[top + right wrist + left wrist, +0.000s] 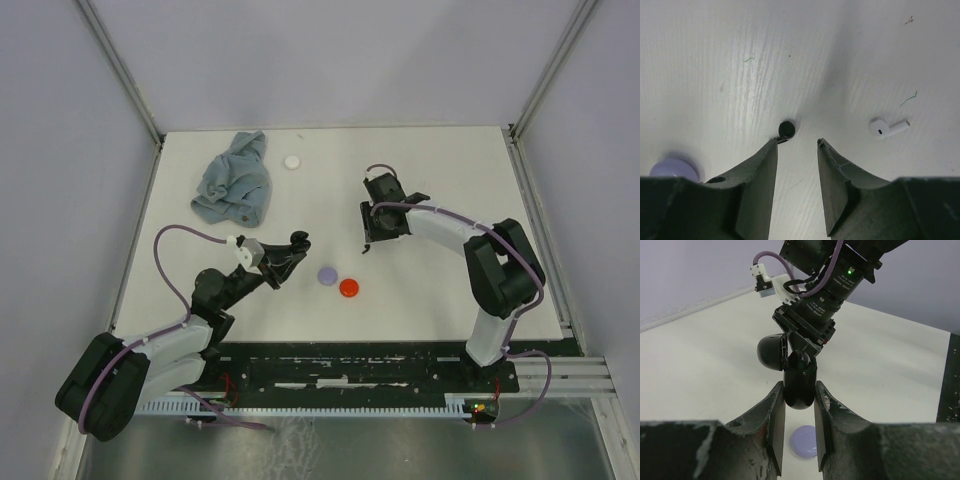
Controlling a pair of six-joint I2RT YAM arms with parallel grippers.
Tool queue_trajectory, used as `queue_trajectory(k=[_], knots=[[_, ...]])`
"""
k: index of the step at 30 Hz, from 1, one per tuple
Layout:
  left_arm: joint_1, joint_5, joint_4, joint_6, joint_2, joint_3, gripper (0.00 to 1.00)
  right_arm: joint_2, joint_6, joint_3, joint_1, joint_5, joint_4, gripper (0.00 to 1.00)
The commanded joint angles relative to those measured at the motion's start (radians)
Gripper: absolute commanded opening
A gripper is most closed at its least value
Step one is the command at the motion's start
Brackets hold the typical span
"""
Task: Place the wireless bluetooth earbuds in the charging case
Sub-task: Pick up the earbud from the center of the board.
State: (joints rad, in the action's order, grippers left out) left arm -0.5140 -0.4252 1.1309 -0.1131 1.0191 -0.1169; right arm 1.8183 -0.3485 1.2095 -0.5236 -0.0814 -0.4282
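My left gripper (292, 247) (799, 386) is shut on a black charging case (800, 385) and holds it above the table, its lid (772, 351) hinged open. My right gripper (373, 236) (797, 143) is open and points down at the table. A tiny black earbud (786, 129) lies just off its left fingertip, outside the gap. A white earbud (885, 127) lies on the table to the right of the fingers. Red and lavender earbuds are not in view.
A lavender disc (327, 274) (805, 441) (672, 169) and a red disc (349, 288) lie between the two grippers. A white disc (292, 161) and a crumpled blue-grey cloth (236, 181) lie at the back left. Walls enclose the table.
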Motion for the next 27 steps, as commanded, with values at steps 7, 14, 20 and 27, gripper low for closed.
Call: queue_trajectory(k=[7,14,20,27], knots=[[-0.003,-0.014,0.029,0.029,-0.009,-0.038,0.03,0.004,-0.21,0.037,-0.007,0.029,-0.045,0.42],[-0.004,-0.016,0.028,0.027,-0.009,-0.039,0.03,0.053,-0.251,0.056,-0.014,0.008,-0.035,0.41],[-0.004,-0.018,0.027,0.026,-0.012,-0.039,0.03,0.091,-0.254,0.073,-0.02,0.004,-0.027,0.4],[-0.003,-0.018,0.025,0.026,-0.013,-0.04,0.03,0.123,-0.237,0.097,-0.028,-0.01,-0.044,0.35]])
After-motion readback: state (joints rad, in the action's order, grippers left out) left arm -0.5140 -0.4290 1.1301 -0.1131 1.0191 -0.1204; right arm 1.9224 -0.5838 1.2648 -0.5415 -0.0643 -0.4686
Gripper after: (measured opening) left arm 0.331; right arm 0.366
